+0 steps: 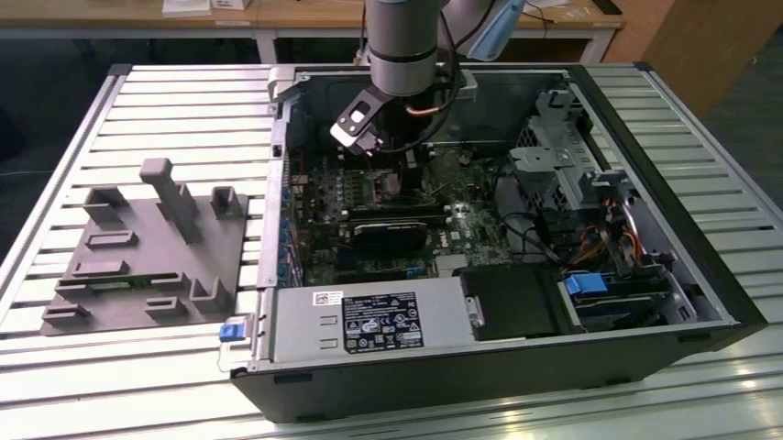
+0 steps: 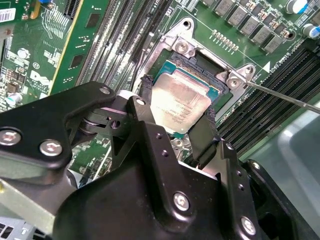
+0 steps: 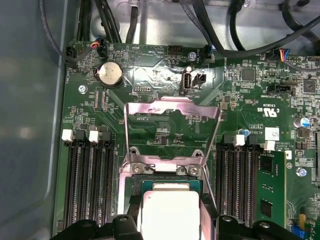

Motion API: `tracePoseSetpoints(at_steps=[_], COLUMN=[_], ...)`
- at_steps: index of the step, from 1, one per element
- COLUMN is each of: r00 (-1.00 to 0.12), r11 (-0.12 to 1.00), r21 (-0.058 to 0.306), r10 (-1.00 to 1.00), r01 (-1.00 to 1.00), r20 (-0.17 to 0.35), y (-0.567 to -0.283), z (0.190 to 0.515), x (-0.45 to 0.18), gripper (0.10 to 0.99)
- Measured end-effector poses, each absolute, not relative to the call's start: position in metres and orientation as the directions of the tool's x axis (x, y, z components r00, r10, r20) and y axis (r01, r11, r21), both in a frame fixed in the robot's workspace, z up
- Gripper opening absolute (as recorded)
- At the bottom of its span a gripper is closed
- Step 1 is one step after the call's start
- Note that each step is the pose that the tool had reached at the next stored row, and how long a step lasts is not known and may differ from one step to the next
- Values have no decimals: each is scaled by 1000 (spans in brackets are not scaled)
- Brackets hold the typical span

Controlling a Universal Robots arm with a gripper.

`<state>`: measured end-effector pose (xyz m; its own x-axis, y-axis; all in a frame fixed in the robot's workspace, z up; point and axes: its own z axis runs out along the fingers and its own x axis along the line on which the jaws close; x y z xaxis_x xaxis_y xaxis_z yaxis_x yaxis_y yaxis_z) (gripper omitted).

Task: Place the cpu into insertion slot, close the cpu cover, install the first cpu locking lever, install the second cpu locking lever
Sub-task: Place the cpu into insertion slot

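Observation:
In the exterior view my gripper (image 1: 410,163) reaches down into the open computer case over the green motherboard. The cpu (image 2: 177,102), a flat silvery square chip, lies between my black fingers (image 2: 145,97), which press on two opposite edges. It sits in or just over the insertion slot (image 2: 216,91), whose silvery rim (image 3: 165,170) frames it. The cpu (image 3: 170,212) also appears in the first wrist view. The cpu cover (image 3: 172,106), a thin metal frame with a square window, stands swung up and open behind the slot. A thin wire locking lever (image 2: 285,98) sticks out beside the slot.
Rows of black memory slots (image 3: 87,180) flank the socket on both sides, and a green card (image 3: 270,185) stands in one. Black cables (image 3: 210,30) cross the case wall. A grey fixture block (image 1: 147,247) lies on the slatted table at the exterior view's left, with the power supply (image 1: 367,321) in front.

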<state>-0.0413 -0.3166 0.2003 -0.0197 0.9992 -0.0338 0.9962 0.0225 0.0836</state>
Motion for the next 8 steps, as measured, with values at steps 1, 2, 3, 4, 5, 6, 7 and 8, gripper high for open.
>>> tracePoseSetpoints(at_steps=[1,2,3,4,5,6,7,8], r00=[-19,-19,-18,-18,-18,-17,-17,-17], r11=[22,21,21,21,20,20,20,20], r21=[84,84,84,84,84,84,84,84], r10=[999,999,999,999,999,999,999,999], r01=[996,996,996,996,996,996,996,996], r20=[-34,-34,-34,-34,-34,-34,-34,-34], y=[-316,-316,-316,-316,-315,-315,-315,-315], z=[200,200,199,199,199,198,198,197], x=[-41,-41,-41,-42,-42,-42,-42,-42], gripper=[541,541,541,541,541,541,541,541])
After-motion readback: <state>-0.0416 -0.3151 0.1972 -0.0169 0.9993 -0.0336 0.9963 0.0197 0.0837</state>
